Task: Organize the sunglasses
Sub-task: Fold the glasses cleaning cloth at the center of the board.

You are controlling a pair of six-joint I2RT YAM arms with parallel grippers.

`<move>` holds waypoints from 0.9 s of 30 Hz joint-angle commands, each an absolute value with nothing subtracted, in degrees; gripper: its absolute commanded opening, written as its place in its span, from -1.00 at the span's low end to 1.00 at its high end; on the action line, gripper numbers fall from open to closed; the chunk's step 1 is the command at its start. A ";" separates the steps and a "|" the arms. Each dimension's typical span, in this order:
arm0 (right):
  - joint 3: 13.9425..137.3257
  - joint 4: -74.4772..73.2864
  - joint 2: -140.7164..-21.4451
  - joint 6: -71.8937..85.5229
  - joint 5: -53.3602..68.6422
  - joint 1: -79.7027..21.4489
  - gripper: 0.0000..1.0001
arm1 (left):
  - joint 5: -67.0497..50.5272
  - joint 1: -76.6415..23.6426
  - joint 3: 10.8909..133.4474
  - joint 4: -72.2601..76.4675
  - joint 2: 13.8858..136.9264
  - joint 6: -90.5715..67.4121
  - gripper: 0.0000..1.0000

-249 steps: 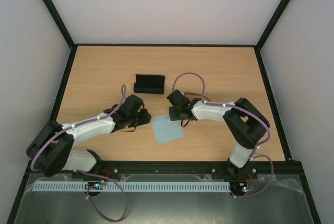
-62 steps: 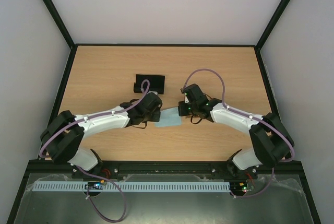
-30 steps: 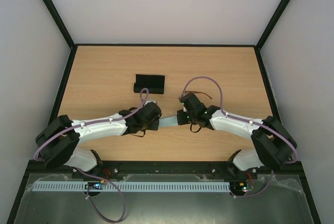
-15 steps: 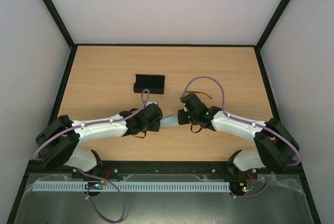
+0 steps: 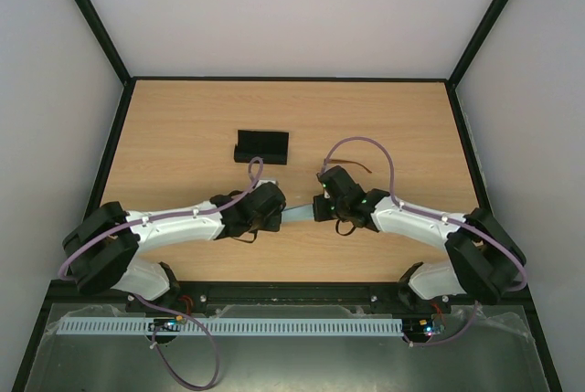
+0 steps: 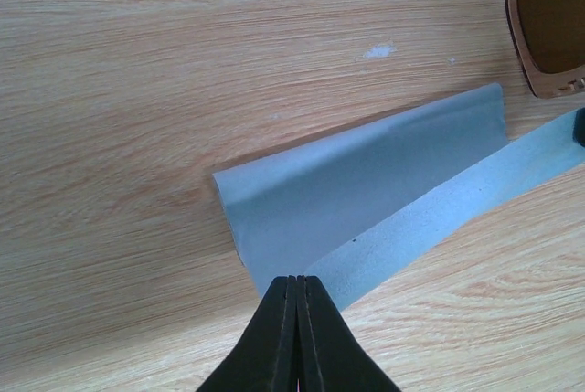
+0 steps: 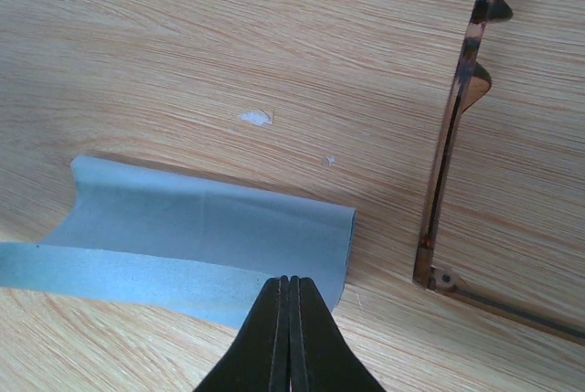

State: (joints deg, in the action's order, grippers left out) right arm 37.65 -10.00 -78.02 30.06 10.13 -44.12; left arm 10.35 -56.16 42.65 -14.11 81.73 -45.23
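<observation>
The light blue cloth (image 5: pixel 297 213) lies doubled over into a narrow strip between my two grippers. My left gripper (image 5: pixel 275 213) is shut on the cloth's near edge at its left end (image 6: pixel 366 200). My right gripper (image 5: pixel 316 209) is shut on the near edge at its right end (image 7: pixel 210 237). The sunglasses lie just beyond the cloth. One brown-rimmed lens (image 6: pixel 551 22) shows in the left wrist view, and the thin brown frame (image 7: pixel 457 127) with a temple arm in the right wrist view. From above, only a brown sliver (image 5: pixel 362 167) shows behind the right arm.
The black oblong case (image 5: pixel 261 146) stands open on the wooden table (image 5: pixel 183 127), a little behind the left gripper. Black rails edge the table on every side.
The cloth lay flat and square 8.3 s ago. Both grippers have closed on it and folded it into a strip. In the last half second, the right gripper shifted slightly.
</observation>
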 commanded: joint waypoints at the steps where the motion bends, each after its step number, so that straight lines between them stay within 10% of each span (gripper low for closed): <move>1: 36.73 -9.43 -76.13 30.67 8.88 -44.52 -0.97 | 11.07 -56.94 42.16 -15.03 80.84 -45.66 -0.96; 27: 34.62 -7.87 -75.70 31.73 9.22 -45.58 -0.97 | 12.48 -57.57 41.02 -15.12 81.16 -46.75 -0.96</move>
State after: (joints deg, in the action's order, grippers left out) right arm 35.20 -9.23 -76.55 31.14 10.24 -45.23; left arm 11.18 -57.21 42.00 -14.52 81.73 -46.15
